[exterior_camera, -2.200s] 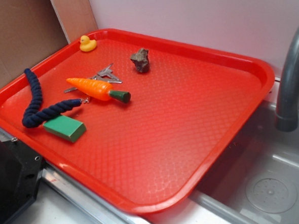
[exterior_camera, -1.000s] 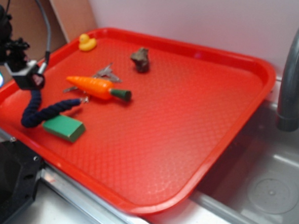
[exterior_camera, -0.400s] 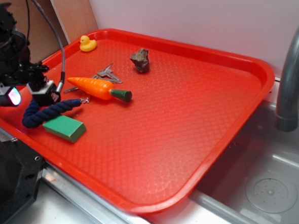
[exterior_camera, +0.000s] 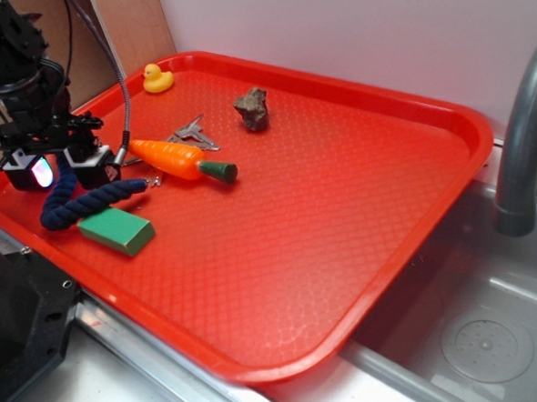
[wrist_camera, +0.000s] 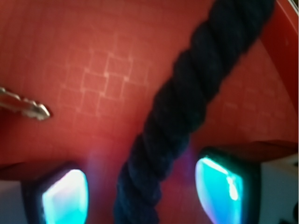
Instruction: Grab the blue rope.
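Note:
The blue rope [exterior_camera: 86,202] is a thick navy twisted cord lying curved on the left side of the red tray [exterior_camera: 342,206]. My gripper [exterior_camera: 61,170] is down over the rope's upper stretch, open, with one finger on each side. In the wrist view the rope [wrist_camera: 187,102] runs diagonally between the two glowing cyan pads [wrist_camera: 65,198], with tray showing on either side of it. The rope's top end is hidden behind the gripper in the exterior view.
An orange toy carrot [exterior_camera: 177,160] lies just right of the gripper, with metal keys [exterior_camera: 189,131] behind it; a key tip [wrist_camera: 25,107] shows in the wrist view. A green block [exterior_camera: 116,231] sits below the rope. A yellow duck [exterior_camera: 157,77], a rock [exterior_camera: 253,108], a sink and faucet [exterior_camera: 520,140] lie farther off.
The arm came in from the left and lowered over the rope. In the last half second the gripper shifted slightly right and settled astride it. The rope has barely moved.

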### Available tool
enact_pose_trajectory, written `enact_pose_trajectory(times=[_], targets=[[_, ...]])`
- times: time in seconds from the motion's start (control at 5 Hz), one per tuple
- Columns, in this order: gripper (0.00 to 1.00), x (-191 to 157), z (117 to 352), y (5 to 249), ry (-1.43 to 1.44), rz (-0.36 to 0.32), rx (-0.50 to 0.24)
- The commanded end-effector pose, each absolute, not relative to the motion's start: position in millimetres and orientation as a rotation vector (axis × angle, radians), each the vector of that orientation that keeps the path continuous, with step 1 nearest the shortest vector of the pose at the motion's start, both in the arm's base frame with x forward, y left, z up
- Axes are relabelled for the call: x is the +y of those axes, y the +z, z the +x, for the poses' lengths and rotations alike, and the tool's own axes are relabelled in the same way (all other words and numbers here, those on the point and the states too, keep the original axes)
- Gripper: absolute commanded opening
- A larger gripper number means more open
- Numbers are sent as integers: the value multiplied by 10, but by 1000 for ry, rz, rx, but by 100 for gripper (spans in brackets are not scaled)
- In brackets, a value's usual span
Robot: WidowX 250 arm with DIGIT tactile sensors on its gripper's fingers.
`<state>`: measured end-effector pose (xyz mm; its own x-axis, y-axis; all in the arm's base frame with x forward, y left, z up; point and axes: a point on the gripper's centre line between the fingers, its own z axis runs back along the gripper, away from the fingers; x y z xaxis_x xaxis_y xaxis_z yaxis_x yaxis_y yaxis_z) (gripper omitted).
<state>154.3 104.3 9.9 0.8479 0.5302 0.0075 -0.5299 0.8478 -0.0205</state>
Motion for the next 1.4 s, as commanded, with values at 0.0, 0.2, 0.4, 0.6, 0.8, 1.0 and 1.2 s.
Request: enact_pose_trajectory(times=[0.0, 0.2, 0.4, 0.6, 0.8, 1.0, 1.2], targets=[[0, 994, 1491, 83, 542, -19, -21], [0, 989, 1494, 140, 520, -14, -20], [0, 936, 1499, 284, 473, -10, -6], [0, 696, 1596, 785, 287, -40, -2], [0, 510, 1698, 1303, 138, -92, -84], [0, 273, 1829, 1710, 52, -27, -124], [0, 71, 1941, 2016, -5, -34, -118]])
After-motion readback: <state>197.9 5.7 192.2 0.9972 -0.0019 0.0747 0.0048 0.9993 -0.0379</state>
